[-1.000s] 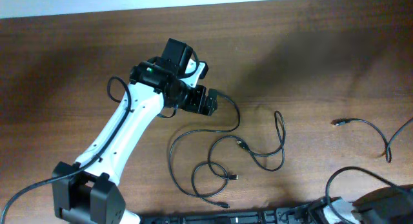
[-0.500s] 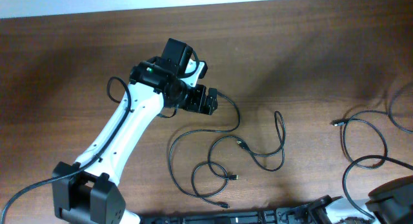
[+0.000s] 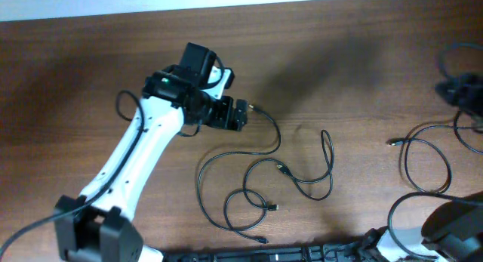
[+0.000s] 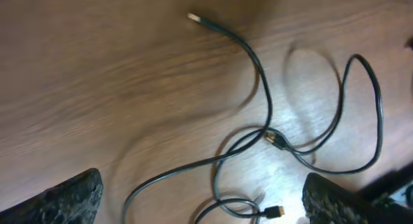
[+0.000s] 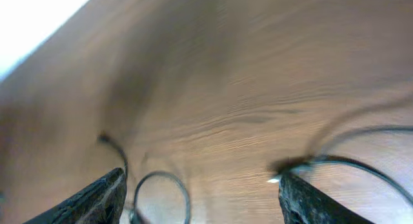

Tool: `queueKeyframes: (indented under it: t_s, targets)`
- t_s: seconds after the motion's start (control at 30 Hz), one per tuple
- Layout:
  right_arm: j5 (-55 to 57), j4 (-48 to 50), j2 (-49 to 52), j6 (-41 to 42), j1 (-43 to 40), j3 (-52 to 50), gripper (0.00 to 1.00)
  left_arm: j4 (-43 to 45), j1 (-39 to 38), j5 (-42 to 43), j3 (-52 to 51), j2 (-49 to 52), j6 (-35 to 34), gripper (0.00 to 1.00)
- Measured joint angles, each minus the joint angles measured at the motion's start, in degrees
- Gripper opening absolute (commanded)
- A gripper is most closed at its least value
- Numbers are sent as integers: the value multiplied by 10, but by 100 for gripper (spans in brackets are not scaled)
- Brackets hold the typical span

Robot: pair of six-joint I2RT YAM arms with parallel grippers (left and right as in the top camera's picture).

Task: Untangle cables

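Two things had changed within the last second. The left end effector (image 3: 240,115) had eased toward the upper left of the overhead frame, leaving the metal-tipped plug (image 3: 251,107) lying free just beside it. The right arm had swung from the lower right corner up to the upper right edge, and the separate cable (image 3: 401,141) at right had gone from an open arc to a closed loop.

The main cables (image 3: 281,169) lay unchanged at centre on the wooden worktop (image 3: 362,73), their loops still crossing, so I judged the untangling there barely begun.

The left wrist view showed what the overhead hid: that end effector's fingers (image 4: 71,198) stood wide apart with nothing gripped, the plug lying near the top of the frame. The right wrist view, though blurred, likewise showed the right end effector (image 5: 201,182) spread open and empty above a cable end. In the overhead view it was only a dark shape at the edge.
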Motion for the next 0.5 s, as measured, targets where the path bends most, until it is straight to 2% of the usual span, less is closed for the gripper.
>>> queueKeyframes:
  t_s: [0.07, 0.27, 0.5]
  targets:
    - [24, -19, 0, -14, 84, 0, 74, -10, 5, -27, 0, -44, -2, 99]
    - [98, -90, 0, -20, 245, 0, 74, -19, 5, -109, 0, -151, -6, 99]
    - [204, -144, 0, 101, 364, -7, 75, -24, 5, -204, 0, -231, -66, 99]
